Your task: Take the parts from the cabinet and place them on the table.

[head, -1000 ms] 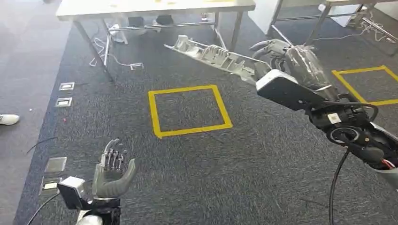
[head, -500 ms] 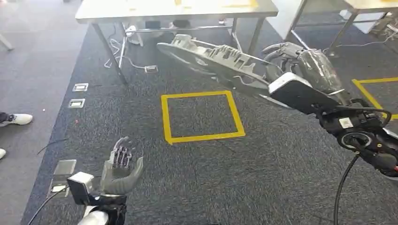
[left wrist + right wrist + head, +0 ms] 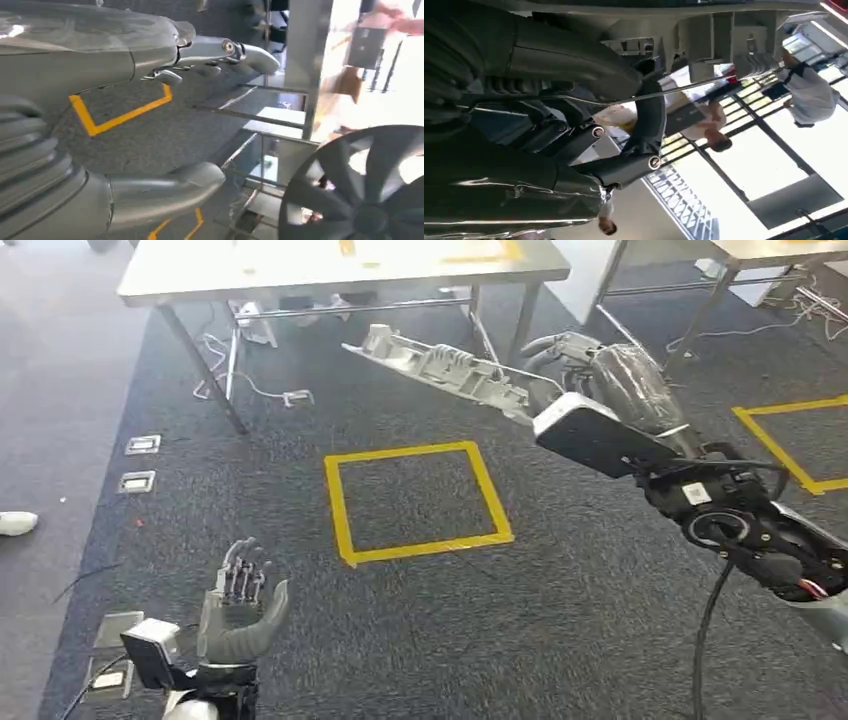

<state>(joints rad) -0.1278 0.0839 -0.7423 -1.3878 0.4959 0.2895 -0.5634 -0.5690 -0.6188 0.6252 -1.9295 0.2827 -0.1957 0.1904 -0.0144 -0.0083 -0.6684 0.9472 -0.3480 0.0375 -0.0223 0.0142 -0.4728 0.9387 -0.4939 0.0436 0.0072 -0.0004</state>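
The right hand (image 3: 585,365) has its dark fingers (image 3: 560,344) wrapped around one edge of a round grey spoked wheel cover (image 3: 445,368), holding it in the air above the dark carpet floor (image 3: 560,600), its far edge reaching toward the pale metal-legged surface (image 3: 330,265) ahead. The left hand (image 3: 240,600) is low over the carpet, palm up, fingers apart and holding nothing. A yellow tape square (image 3: 418,502) lies on the carpet between the two hands.

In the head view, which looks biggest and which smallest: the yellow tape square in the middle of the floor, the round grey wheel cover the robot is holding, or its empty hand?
1. Yellow tape square
2. Round grey wheel cover, held by the right hand
3. Left hand, empty, fingers apart

The right hand is nearer the camera, so it looks larger than the left.
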